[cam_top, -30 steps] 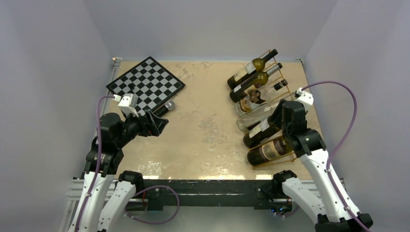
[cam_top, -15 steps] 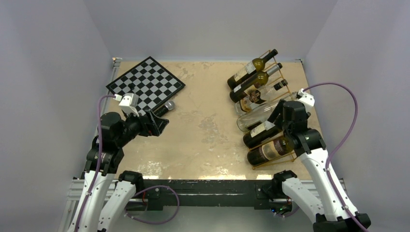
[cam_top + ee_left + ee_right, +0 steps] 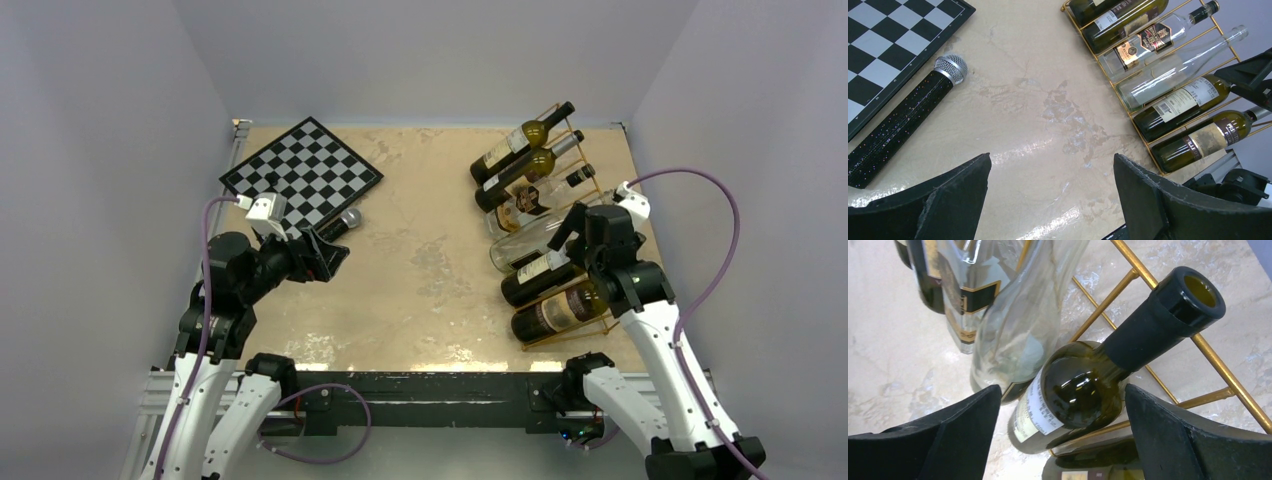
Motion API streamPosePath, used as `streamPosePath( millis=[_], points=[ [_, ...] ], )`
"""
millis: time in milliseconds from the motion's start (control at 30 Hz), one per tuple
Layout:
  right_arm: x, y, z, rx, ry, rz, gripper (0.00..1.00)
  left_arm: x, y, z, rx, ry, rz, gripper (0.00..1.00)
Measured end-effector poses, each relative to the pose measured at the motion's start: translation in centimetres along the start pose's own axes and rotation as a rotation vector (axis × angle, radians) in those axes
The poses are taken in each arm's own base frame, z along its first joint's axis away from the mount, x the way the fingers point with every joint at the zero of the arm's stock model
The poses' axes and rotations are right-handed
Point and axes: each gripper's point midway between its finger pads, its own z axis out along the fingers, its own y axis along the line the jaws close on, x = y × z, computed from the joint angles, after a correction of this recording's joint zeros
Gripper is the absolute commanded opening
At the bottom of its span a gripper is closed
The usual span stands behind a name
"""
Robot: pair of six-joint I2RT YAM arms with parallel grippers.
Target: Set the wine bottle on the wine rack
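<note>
Shifted slightly, right jaws hang released, either side of the dark green, white-labelled wine bottle (image 3: 1073, 390) lying slanted in the gold wine rack (image 3: 1218, 367).

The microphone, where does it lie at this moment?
In the top view the microphone lies on the left side of the table, along the chessboard's near right edge, just beyond the open left pincer.

Colours: thin gold-coloured metal-rod wine rack (image 3: 1218, 365), dark green glass wine bottle (image 3: 1073, 390) with white label and black neck cap, black-and-white checkered square chessboard (image 3: 300, 170), black glitter-speckled microphone (image 3: 903, 122) with silver mesh head, beige marbled tabletop (image 3: 420, 260).
</note>
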Motion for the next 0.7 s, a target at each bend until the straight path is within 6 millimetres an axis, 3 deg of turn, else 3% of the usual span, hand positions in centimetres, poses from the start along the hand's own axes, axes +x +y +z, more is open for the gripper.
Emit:
streamPosePath(
  millis=[500,567,700],
  points=[
    [-4.2,0.6,-4.7,-0.08,-0.087,0.015,0.98,0.5,0.3,0.2,-0.004,0.011,-0.005,0.96],
    [-5.0,0.7,-5.7,-0.103,-0.116,0.016,0.93,0.5,0.3,0.2,-0.004,0.012,-0.005,0.96],
    [-6.8,1.2,-7.6,-0.16,-0.172,0.009,0.74,0.5,0.3,0.2,-0.003,0.013,-0.005,0.96]
  ],
)
